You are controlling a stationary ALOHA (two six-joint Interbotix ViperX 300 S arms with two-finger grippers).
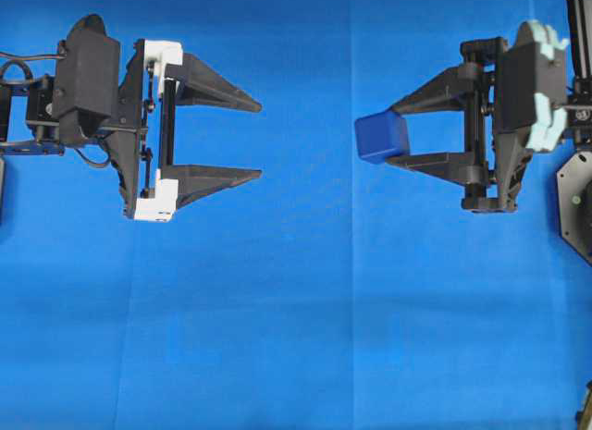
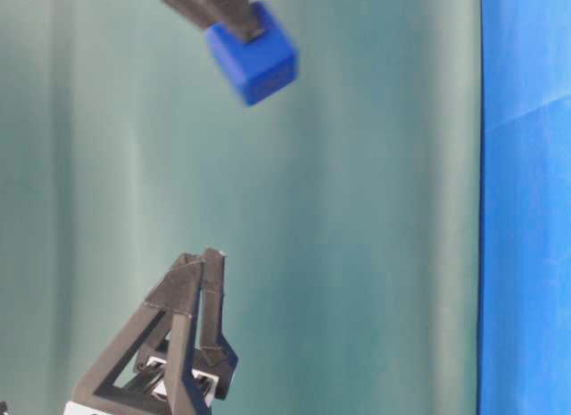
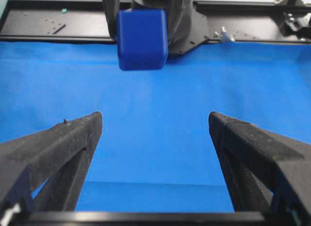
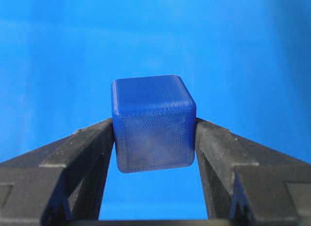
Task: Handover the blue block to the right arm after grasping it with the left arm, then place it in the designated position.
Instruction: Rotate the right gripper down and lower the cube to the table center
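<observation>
The blue block (image 1: 381,137) is a small dark-blue cube pinched between the tips of my right gripper (image 1: 398,134), which is shut on it above the blue cloth. In the right wrist view the blue block (image 4: 153,123) sits squarely between both black fingers (image 4: 87,148). My left gripper (image 1: 259,140), with white brackets at its base, stands wide open and holds nothing, well to the left of the cube with a clear gap between. Seen from the left wrist, the blue block (image 3: 142,39) hangs ahead, beyond the spread tips of the left gripper (image 3: 155,121). The table-level view shows the blue block (image 2: 252,53) held aloft.
The blue cloth (image 1: 296,337) covers the table all around. A black frame rail (image 3: 48,26) runs along the far edge behind the right arm. A green backdrop (image 2: 357,210) fills the table-level view.
</observation>
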